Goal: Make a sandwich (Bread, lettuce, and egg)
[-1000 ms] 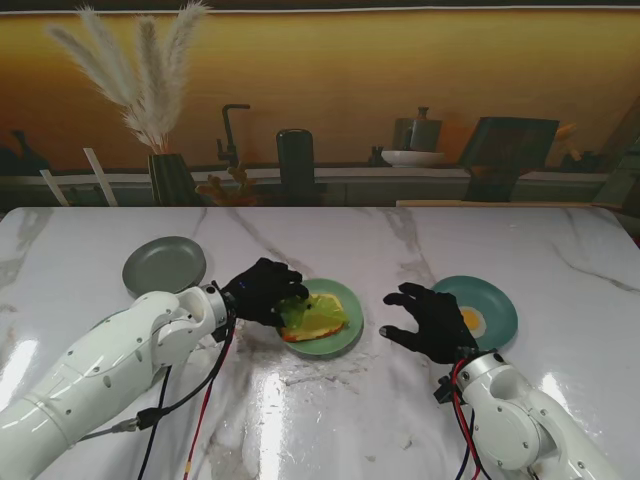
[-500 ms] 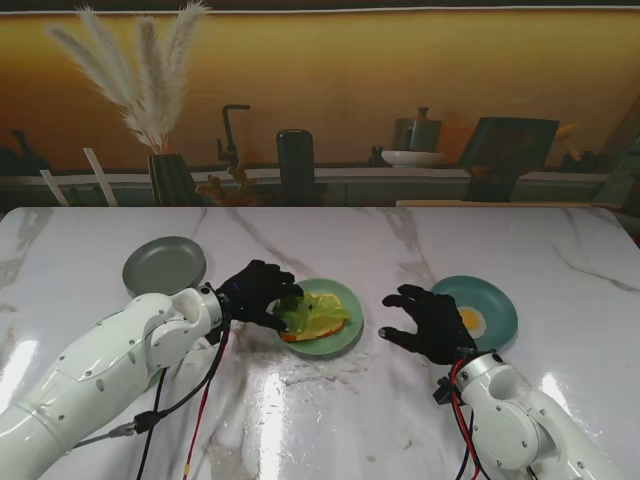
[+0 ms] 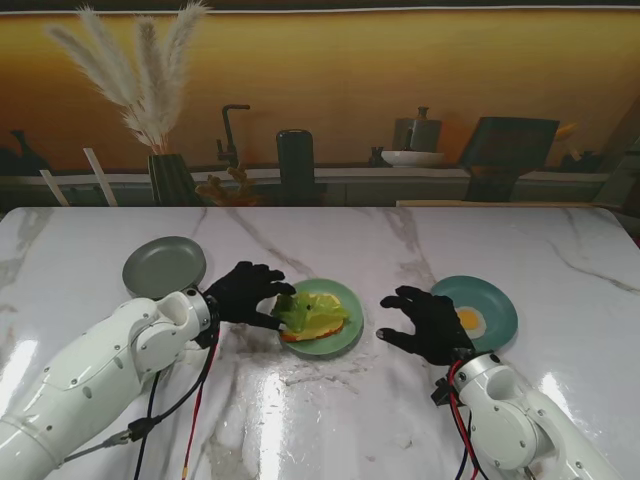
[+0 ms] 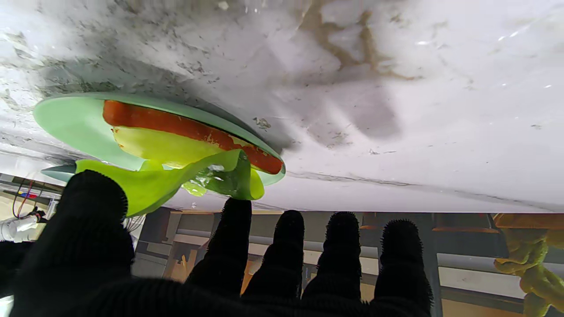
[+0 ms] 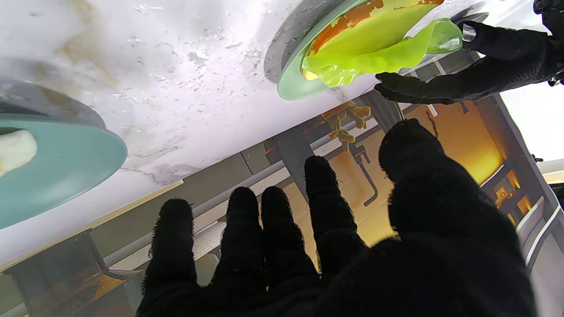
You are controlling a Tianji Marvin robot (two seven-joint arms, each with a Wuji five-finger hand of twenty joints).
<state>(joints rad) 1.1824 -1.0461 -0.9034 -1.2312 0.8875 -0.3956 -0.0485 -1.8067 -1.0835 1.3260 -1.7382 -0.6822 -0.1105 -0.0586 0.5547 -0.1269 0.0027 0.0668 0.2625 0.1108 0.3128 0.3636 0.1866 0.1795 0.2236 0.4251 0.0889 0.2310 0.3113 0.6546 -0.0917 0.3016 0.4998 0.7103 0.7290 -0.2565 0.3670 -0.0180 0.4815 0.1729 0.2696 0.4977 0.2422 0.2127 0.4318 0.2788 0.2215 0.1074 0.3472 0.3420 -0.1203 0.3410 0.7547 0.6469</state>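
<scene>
- The bread (image 3: 318, 325) lies on the light green plate (image 3: 350, 335) in the middle of the desk (image 3: 330, 420).
- The lettuce (image 3: 300, 315) lies on top of the bread. One edge of the leaf sticks up off the bread.
- The left hand (image 3: 250, 293) is beside the plate. Its fingers (image 4: 229, 237) are spread, and one fingertip touches the leaf's edge. It is not pinching the leaf.
- The right hand (image 3: 428, 322) hovers between the two plates. It is spread wide and holds nothing.
- The egg (image 3: 472, 321) sits on the teal plate (image 3: 500, 310), just to the right of that hand.
- The lettuce step looks almost done.
- Next, the right hand should reach for the egg, pick it up gently, and put it on the lettuce.
</scene>
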